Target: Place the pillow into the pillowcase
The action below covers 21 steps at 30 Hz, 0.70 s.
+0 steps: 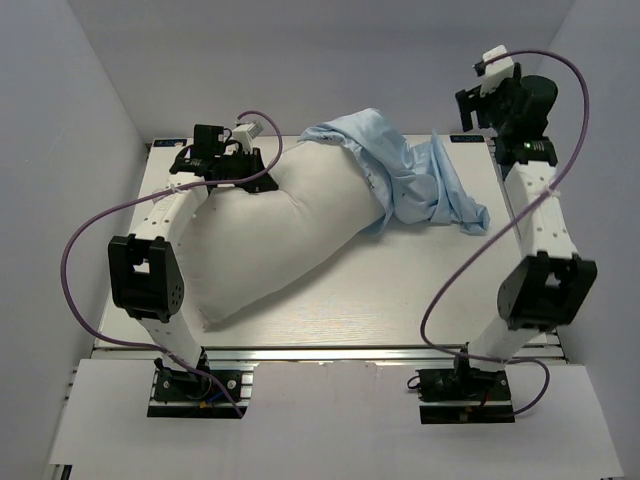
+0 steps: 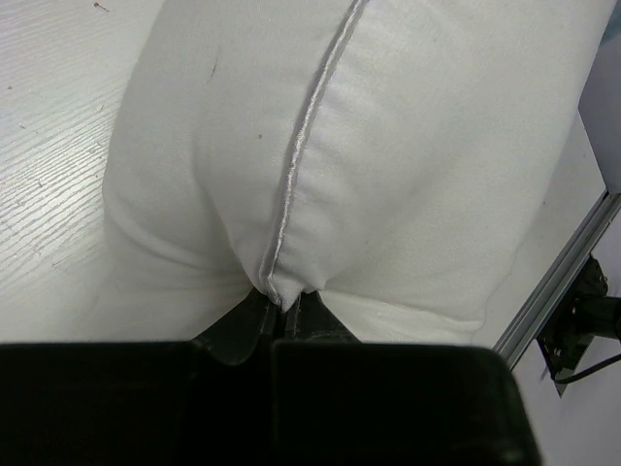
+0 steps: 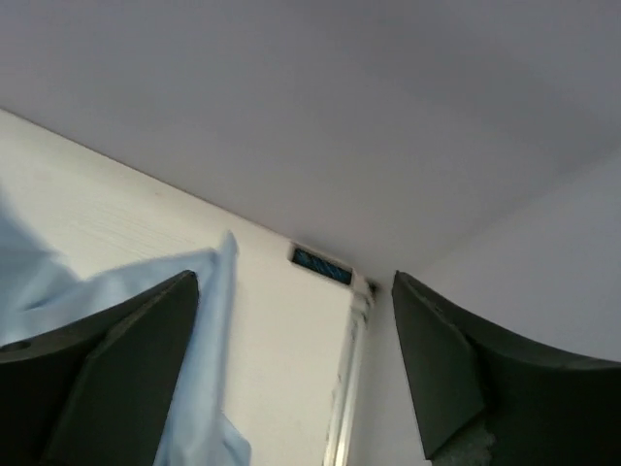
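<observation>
Left gripper pinches plump white pillow at stitched seam corner; right gripper spread wide, empty; thin wrinkly blue pillowcase drapes pillow's far end.

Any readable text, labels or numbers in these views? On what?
None readable.
Small dark label with blue marks, at the far edge of the table: too blurred to read.
No print visible on the pillow or the pillowcase.
</observation>
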Motion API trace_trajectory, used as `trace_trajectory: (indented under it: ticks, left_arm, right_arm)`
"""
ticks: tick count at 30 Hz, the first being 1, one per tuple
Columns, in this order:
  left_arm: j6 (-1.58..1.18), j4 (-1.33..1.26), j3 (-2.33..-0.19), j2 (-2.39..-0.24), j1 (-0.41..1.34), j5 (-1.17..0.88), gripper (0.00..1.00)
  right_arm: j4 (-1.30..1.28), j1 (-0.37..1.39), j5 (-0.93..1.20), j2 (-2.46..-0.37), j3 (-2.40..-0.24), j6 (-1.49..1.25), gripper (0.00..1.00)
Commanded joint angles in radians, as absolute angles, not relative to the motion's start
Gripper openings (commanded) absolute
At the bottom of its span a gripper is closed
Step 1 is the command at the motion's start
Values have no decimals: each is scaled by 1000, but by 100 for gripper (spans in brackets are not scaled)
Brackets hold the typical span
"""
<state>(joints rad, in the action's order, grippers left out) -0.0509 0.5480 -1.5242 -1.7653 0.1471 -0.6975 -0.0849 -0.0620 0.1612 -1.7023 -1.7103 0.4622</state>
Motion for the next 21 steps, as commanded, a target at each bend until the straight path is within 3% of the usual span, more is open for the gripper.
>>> trace_trajectory:
  ticks: [1,4,7,11,15,21]
  left_arm:
    - [-32,664,-1486,-1758,169,-722,0]
    - [-28,672,-1493,-1763,169,-726,0]
    - [-29,672,-1494,-1758,169,-729,0]
    - [-28,676,-1486,-1744,169,-729,0]
    - [-28,678,-1479,-1732,169,-729,0]
    - [-41,658,-1460,-1710,169,-730,0]
  right_arm:
    - [-75,-11,598,-1539,-1625,509,80]
    - [-188,147,647,-1450,-1495,569,63]
    - [-142,365,493,-1367,-1300,568,52]
    - [-46,538,246,-1379,-1226,441,50]
    - [-84,558,59,-1486,-1322,330,52]
    - [-44,561,-40,-1531,-1365,302,51]
